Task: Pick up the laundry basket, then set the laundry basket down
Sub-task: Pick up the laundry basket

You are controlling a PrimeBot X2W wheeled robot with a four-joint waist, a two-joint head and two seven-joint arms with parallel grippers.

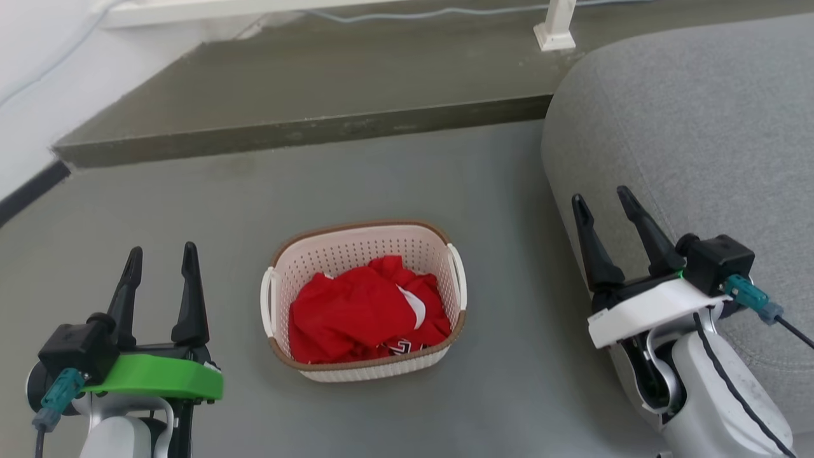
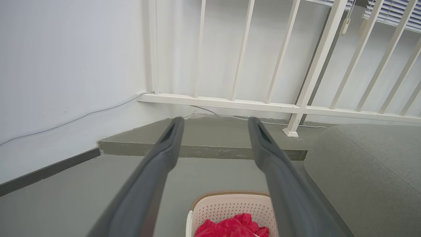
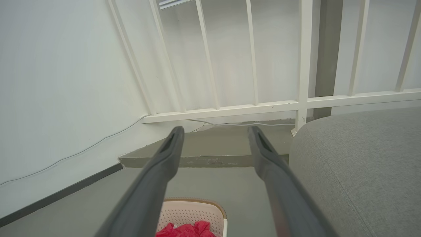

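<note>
The laundry basket [image 1: 356, 245], cream-white and perforated with a brown rim and white side handles, stands on the grey floor at the centre of the head view. Red clothing [image 1: 362, 312] fills it. My left gripper [image 1: 162, 254] hovers open to the basket's left, apart from it. Open as well, my right gripper [image 1: 603, 202] hangs to the basket's right, in front of the sofa. The left wrist view catches the basket's far rim [image 2: 227, 194] low between the open left gripper [image 2: 215, 123]. In the right wrist view the basket [image 3: 194, 210] lies at the bottom, below the right gripper [image 3: 215, 131].
A grey sofa [image 1: 699, 127] takes up the right side, close behind my right arm. A raised concrete step [image 1: 305, 127] crosses the floor beyond the basket, with a white railing [image 2: 296, 108] and a cable on it. A white wall [image 1: 38, 76] runs along the left.
</note>
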